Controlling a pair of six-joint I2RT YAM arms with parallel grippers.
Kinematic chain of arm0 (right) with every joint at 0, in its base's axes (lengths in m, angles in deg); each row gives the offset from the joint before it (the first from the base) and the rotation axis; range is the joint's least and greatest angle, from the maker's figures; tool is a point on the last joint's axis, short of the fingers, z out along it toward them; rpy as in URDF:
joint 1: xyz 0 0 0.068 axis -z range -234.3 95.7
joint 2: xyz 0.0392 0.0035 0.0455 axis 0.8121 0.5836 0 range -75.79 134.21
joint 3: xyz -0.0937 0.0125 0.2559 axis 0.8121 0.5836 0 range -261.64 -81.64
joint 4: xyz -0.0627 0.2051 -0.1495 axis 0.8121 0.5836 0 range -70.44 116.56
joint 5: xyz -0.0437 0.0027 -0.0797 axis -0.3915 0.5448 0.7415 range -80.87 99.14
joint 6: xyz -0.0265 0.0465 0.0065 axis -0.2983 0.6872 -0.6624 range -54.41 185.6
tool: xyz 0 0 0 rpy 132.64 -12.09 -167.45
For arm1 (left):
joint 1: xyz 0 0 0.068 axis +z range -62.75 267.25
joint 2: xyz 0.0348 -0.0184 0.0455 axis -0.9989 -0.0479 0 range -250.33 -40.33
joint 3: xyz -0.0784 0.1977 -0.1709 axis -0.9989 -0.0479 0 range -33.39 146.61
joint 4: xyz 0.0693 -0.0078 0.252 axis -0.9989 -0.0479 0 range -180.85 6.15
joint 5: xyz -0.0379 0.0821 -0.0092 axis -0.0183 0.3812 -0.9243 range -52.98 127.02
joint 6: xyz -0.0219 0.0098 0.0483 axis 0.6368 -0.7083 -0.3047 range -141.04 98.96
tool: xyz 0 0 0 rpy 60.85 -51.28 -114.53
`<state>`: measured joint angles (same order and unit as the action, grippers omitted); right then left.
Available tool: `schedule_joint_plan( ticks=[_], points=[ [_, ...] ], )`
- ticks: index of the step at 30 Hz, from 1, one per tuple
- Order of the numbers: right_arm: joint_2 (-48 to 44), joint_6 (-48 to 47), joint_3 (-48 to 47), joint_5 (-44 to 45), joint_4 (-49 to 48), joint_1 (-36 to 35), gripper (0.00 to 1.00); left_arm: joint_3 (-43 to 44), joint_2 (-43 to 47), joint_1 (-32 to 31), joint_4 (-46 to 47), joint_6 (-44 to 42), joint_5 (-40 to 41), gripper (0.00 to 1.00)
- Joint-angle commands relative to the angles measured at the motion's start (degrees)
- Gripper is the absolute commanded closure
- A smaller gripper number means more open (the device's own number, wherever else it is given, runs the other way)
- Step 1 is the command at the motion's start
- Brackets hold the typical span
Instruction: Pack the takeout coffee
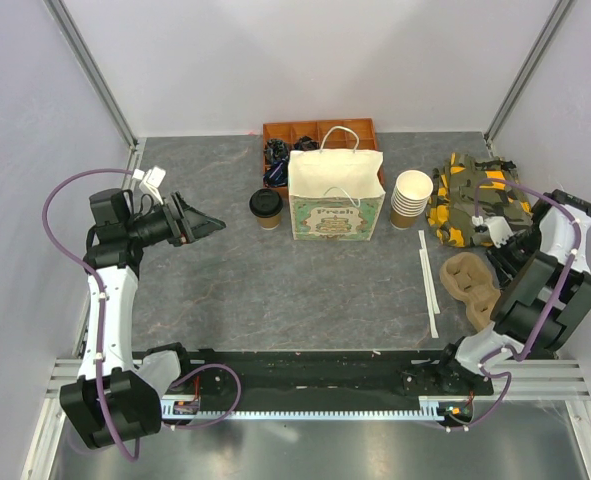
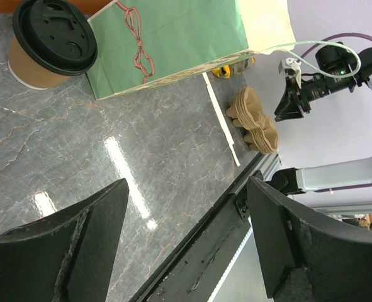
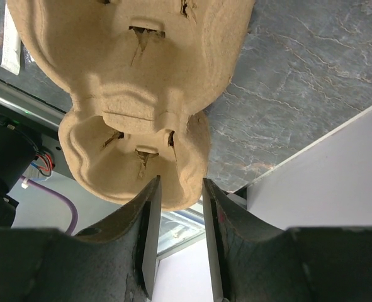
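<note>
Little of the packing is done as far as can be judged. The takeout coffee [image 1: 266, 205] stands upright with its black lid on, toward the far edge of the table [image 1: 305, 290], just left of the paper bag [image 1: 336, 205] and outside it. The moulded cup tray [image 1: 473, 287] lies near the right edge with none of its wells filled. The right gripper [image 3: 180, 185] has its 2 fingers narrow, above the tray; they do not hold it. The left gripper [image 1: 207, 222] hangs wide and empty near the left edge, aimed at the coffee but apart from it. Left to do: seat the cup and bag it.
</note>
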<state>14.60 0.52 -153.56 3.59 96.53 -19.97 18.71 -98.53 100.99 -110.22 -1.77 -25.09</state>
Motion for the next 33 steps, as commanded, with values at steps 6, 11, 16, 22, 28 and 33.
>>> schedule_joint_plan(
  ticks=[6,11,16,22,28,33],
  points=[
    [2.07,-1.98,0.38,-0.17,-2.52,0.13,0.6,0.9,0.54,-0.64,2.38,-0.81,-0.65,0.17],
    [2.6,-1.72,0.64,0.26,-4.46,0.13,0.6,0.64,0.71,-0.73,2.38,-0.81,-0.65,0.17],
    [3.39,-1.54,0.73,0.18,-4.9,0.13,0.6,0.55,0.63,-0.91,2.55,-0.63,-0.65,0.18],
    [3.57,-1.98,1.61,-0.35,-4.11,0.13,0.6,0.46,0.8,-0.99,2.64,-0.63,-0.47,0.18],
    [4.0,-2.25,2.22,-0.79,-3.67,0.13,0.61,0.46,0.54,-1.08,2.81,-0.55,-0.3,0.18],
    [4.36,-2.16,2.05,-0.88,-3.41,0.13,0.64,0.55,0.45,-1.17,2.73,-0.72,-0.03,0.18]
  ],
)
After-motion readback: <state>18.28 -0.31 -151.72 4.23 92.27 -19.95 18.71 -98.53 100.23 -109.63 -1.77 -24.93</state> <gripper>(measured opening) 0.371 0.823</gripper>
